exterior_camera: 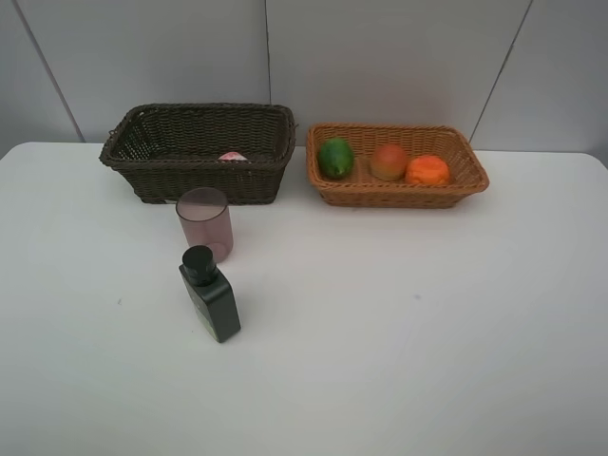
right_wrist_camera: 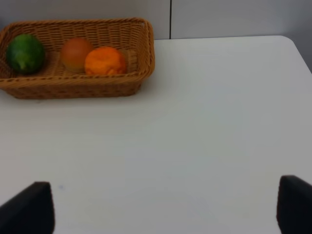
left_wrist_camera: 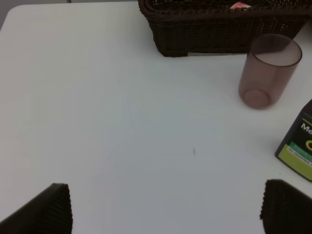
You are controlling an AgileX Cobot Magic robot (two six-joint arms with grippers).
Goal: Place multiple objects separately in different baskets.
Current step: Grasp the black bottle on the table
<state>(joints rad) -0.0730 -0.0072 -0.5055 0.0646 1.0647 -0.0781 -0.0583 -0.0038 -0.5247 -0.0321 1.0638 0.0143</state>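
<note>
Cup (exterior_camera: 203,223) and bottle (exterior_camera: 211,299) stand near front of dark basket (exterior_camera: 161,180).

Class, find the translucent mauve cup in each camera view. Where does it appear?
Exterior high: mauve cup stands in front of the dark basket, behind the black bottle.
Left wrist: mauve cup between dark basket and black bottle.
Right wrist: not in it.
Shared landmark: dark basket.

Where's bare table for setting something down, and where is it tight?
Bare: the table right of the black bottle, in front of the tan basket; also left of the cup. Tight: cup and bottle stand close together before the dark basket; three fruits sit along the tan basket.
</note>
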